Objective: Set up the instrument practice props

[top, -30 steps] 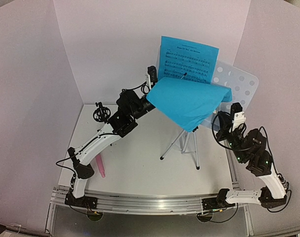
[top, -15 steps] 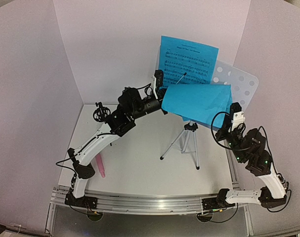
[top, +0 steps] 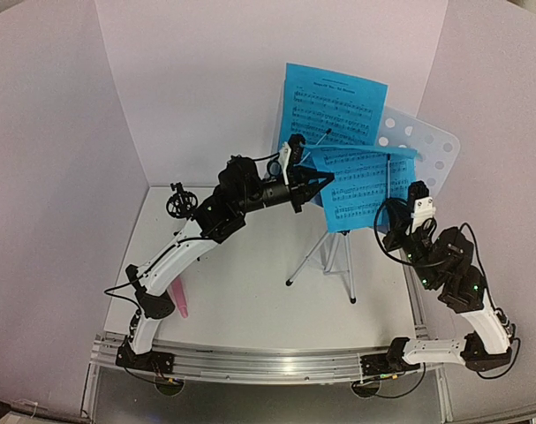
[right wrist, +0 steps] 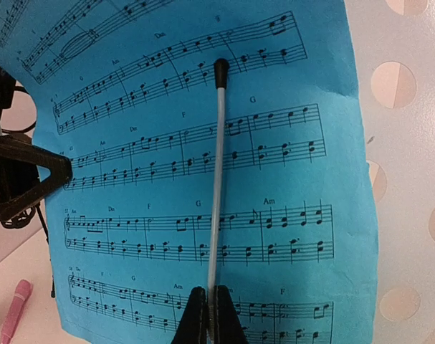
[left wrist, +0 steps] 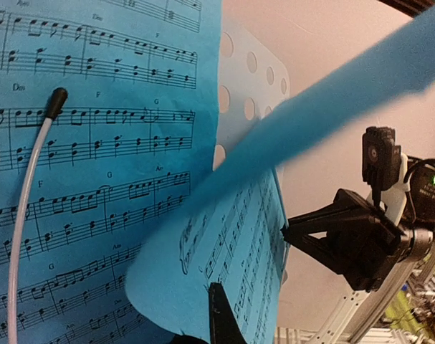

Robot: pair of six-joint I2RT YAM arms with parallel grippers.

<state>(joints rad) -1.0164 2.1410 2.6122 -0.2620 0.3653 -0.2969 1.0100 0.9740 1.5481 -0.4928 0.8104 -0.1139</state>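
Counting two blue pages (top: 334, 110) (top: 365, 190), one stand (top: 429, 148), one pink microphone (top: 178, 299).

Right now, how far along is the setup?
Done: stand up, first page on it. In hand: second page on the stand, top flopped forward, left gripper at its edge, right gripper pinching the wire over it. Left: microphone lies on the table; mount empty.

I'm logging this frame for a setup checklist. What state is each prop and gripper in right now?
Music stand: standing, legs spread.
Left page: upright on stand, flat.
Right page: against stand, top edge curled forward.
Microphone: lying down, unmounted.
Mic mount: upright, empty.
Right gripper: jaws shut on page-holding wire.
Left gripper: beside right page; jaws unclear.
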